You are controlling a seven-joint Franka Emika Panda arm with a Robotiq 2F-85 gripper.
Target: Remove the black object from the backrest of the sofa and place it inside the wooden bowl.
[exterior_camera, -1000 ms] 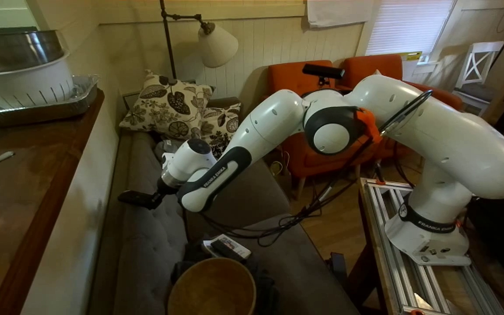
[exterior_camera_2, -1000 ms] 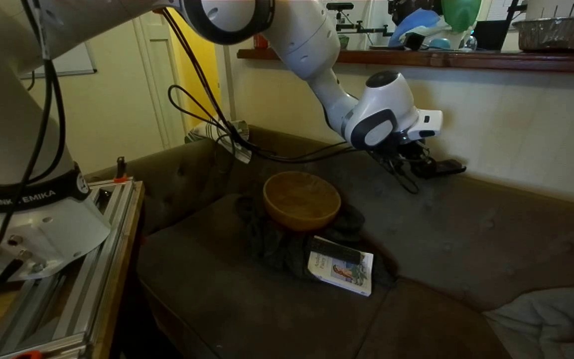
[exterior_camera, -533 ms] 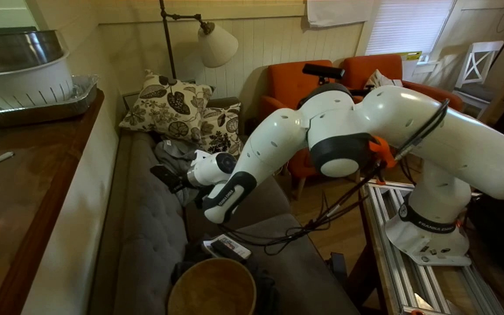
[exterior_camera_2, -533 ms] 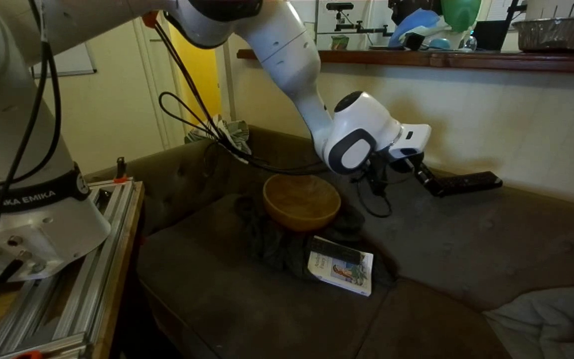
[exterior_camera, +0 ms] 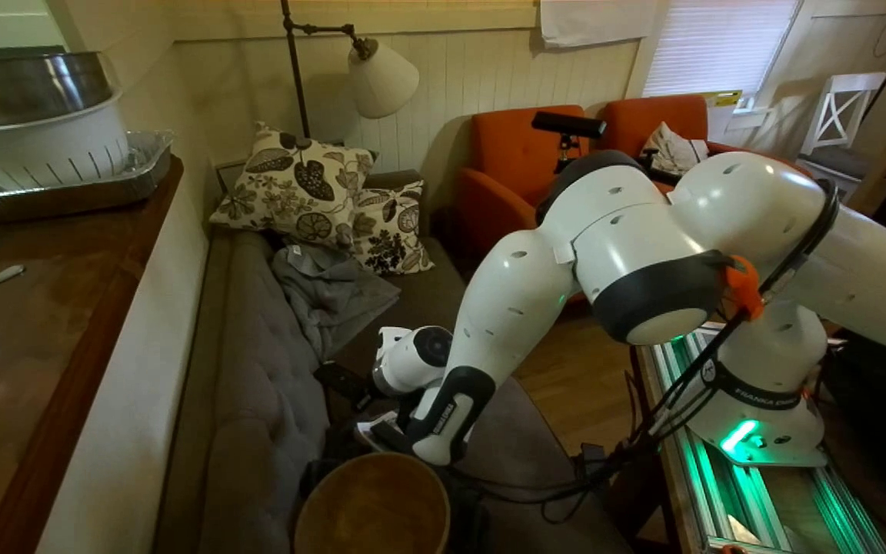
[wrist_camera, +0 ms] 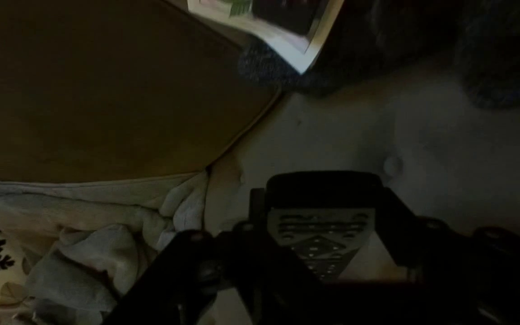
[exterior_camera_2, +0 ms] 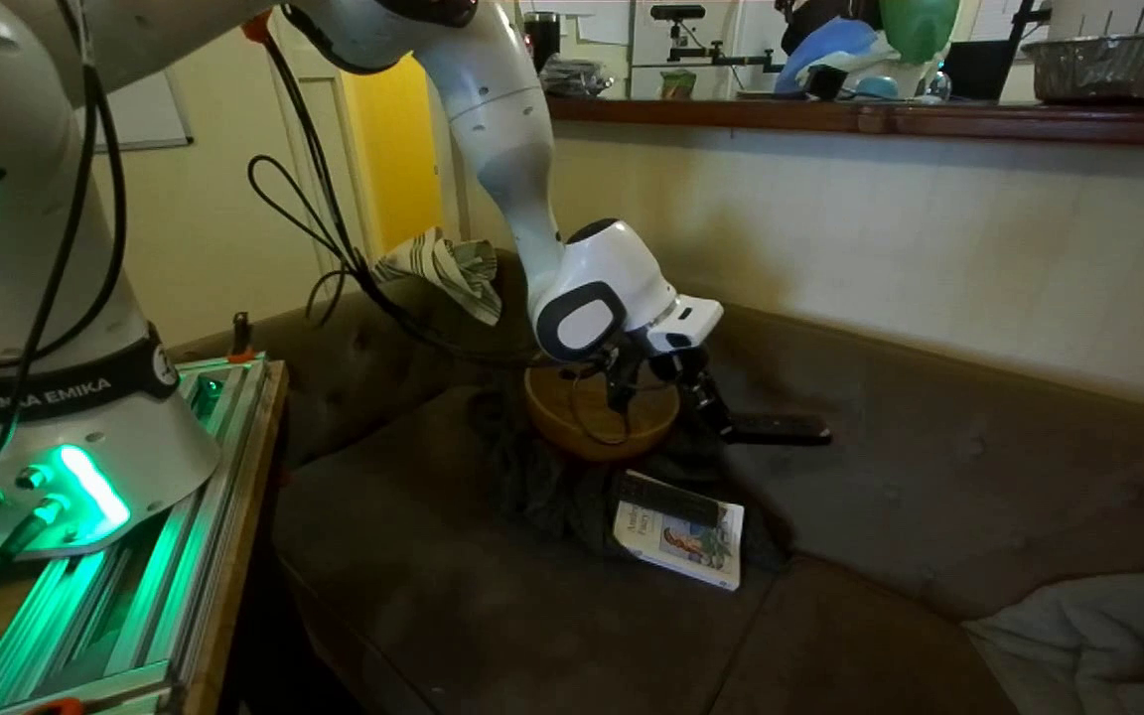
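Holding the remote (exterior_camera_2: 781, 430) in the gripper (wrist_camera: 323, 212), we have it in front of the backrest (exterior_camera_2: 939, 447) of the sofa (exterior_camera_2: 493, 596); whether it brushes the fabric we cannot tell. In the wrist view our jaws stand one on each side of it, drawn in on its body, and its buttoned face is toward us. That view is dark, so we cannot make out exactly where each jaw touches. The remote's free end points away from the bowl (exterior_camera: 372, 512).

The bowl sits mouth up on a dark cloth (exterior_camera_2: 542, 487) on the sofa, and our remote is outside it, on the side toward the grey blanket (exterior_camera: 328, 296). A book (exterior_camera_2: 686, 556) lies near the bowl, between it and the blanket, with a dark bar (exterior_camera_2: 671, 500) on its cover. In an exterior view our arm (exterior_camera: 504, 315) hides part of that book.

Two patterned pillows (exterior_camera: 301, 185) rest at the sofa's far end, next to the blanket. At the opposite corner we see a striped towel (exterior_camera_2: 448, 273) draped over the sofa's top edge. A lamp (exterior_camera: 385, 81) stands behind the pillows, and two orange armchairs (exterior_camera: 520, 154) stand beyond our arm. On our base (exterior_camera_2: 150, 457) a strip of light (exterior_camera_2: 95, 487) glows green.
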